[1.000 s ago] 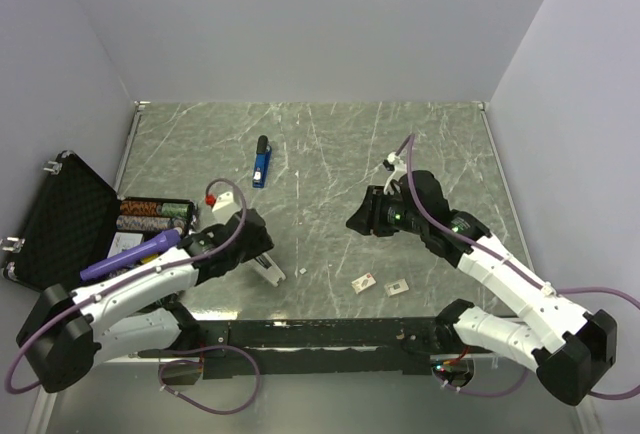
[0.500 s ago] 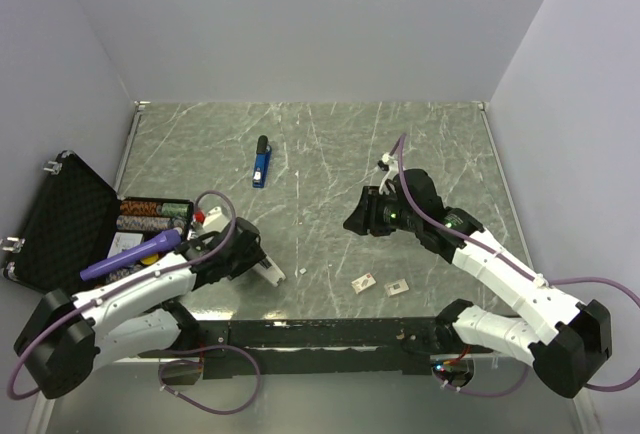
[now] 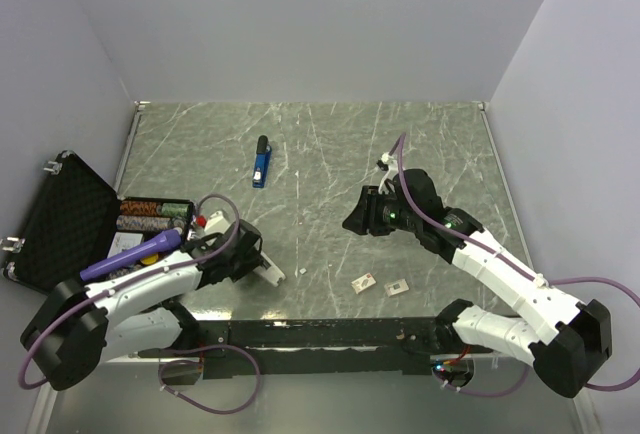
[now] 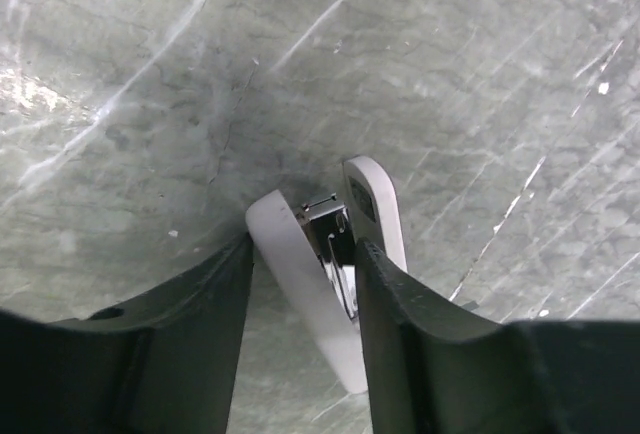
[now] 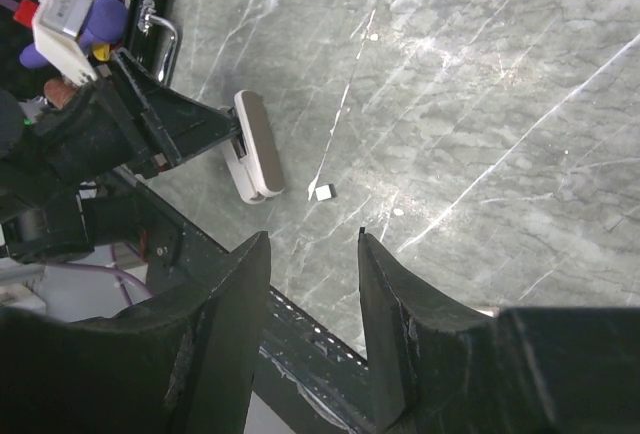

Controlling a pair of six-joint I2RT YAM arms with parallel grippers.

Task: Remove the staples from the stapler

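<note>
The blue stapler (image 3: 261, 165) with its black end lies on the table at the back, far from both grippers. My left gripper (image 3: 258, 257) (image 4: 305, 244) has its fingers against both sides of a white rounded oblong bar (image 3: 270, 272) (image 4: 310, 284) that rests on the table and is hinged open, showing metal inside. It also shows in the right wrist view (image 5: 257, 149). A tiny pale piece (image 3: 299, 272) (image 5: 324, 192) lies just right of the bar; I cannot tell if it is staples. My right gripper (image 3: 352, 222) (image 5: 312, 239) is open and empty above the table's middle.
An open black case (image 3: 60, 216) with chips and a purple tube (image 3: 130, 254) stands at the left. Two small whitish cards with red marks (image 3: 364, 281) (image 3: 397, 287) lie near the front. The black front rail (image 3: 320, 332) runs along the near edge.
My left arm has drawn back and lowered a little around the white bar, which stays in place. My right gripper has shifted slightly left.
</note>
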